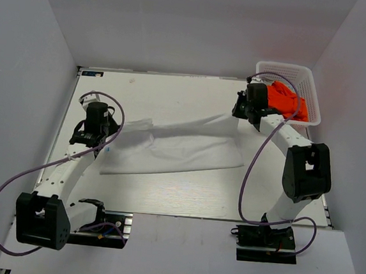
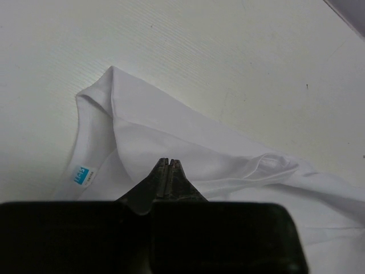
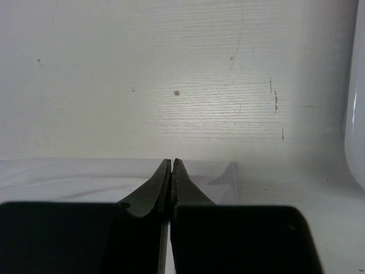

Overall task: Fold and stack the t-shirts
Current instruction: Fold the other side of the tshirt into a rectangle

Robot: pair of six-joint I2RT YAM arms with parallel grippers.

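The white t-shirt (image 1: 175, 150) lies spread across the middle of the table, with a taut ridge running from one gripper to the other. My left gripper (image 1: 101, 136) is shut on its left end; the left wrist view shows the jaws (image 2: 169, 161) pressed together over the cloth (image 2: 188, 131), with the collar and blue neck label (image 2: 81, 175) just to their left. My right gripper (image 1: 241, 112) is shut on the shirt's far right corner; a thin strip of cloth shows between its fingers (image 3: 171, 162). The orange t-shirt (image 1: 287, 100) sits bunched in the basket.
The white lattice basket (image 1: 307, 90) stands at the far right corner, just behind my right wrist; its smooth wall shows at the right edge of the right wrist view (image 3: 357, 114). Grey walls enclose the table on three sides.
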